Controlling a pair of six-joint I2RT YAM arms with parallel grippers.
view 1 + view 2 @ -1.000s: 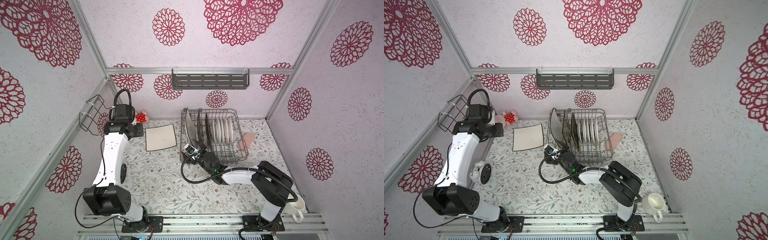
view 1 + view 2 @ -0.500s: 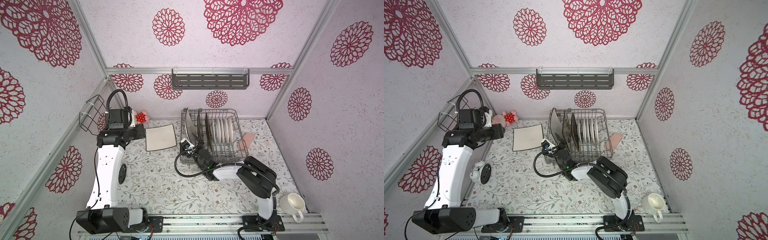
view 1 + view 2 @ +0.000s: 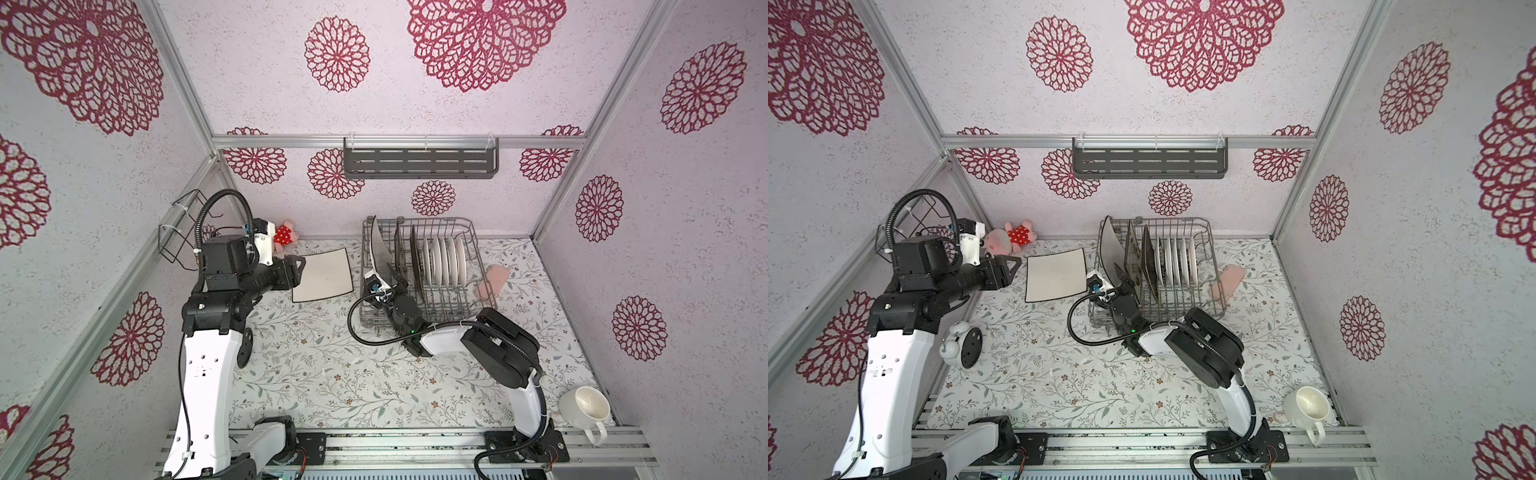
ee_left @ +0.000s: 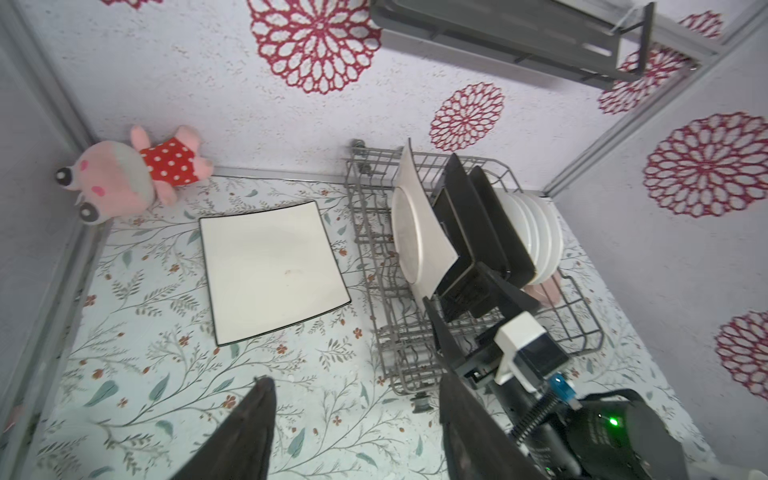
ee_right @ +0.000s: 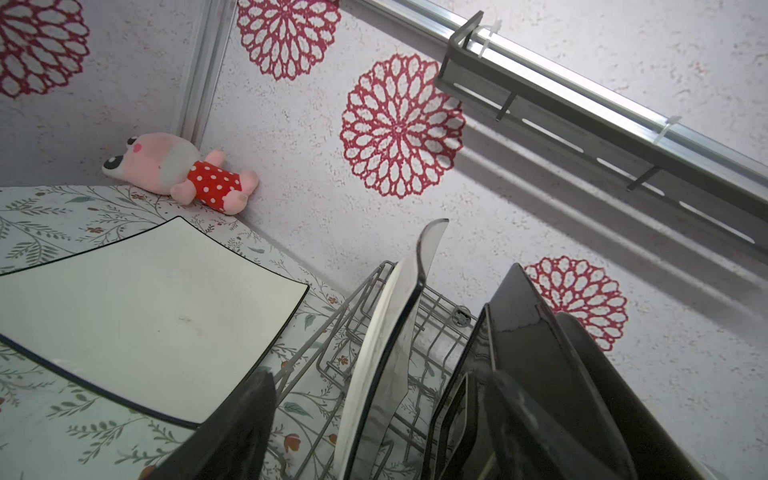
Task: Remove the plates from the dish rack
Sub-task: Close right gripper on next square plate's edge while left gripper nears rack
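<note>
Left wrist, two white square plates (image 4: 270,270), two dark plates (image 4: 469,208), one rack (image 4: 370,257)

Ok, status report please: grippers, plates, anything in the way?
Left gripper open, empty. Right gripper open, astride white plate in rack. Flat plate on table. Dark plate close beside, nothing else blocking.

I'm looking into a kitchen corner staged inside a lab test booth. Aluminium frame bars (image 3: 291,142) are holding up panels papered with red flower medallions, and a floral sheet is covering the tabletop (image 3: 332,374). My left arm (image 3: 208,365) and right arm (image 3: 523,399) are sitting bolted to a metal rail (image 3: 415,446), while a dish rack (image 3: 444,227), wall shelf (image 3: 419,164) and mug (image 3: 584,409) are supplying the kitchen look.
</note>
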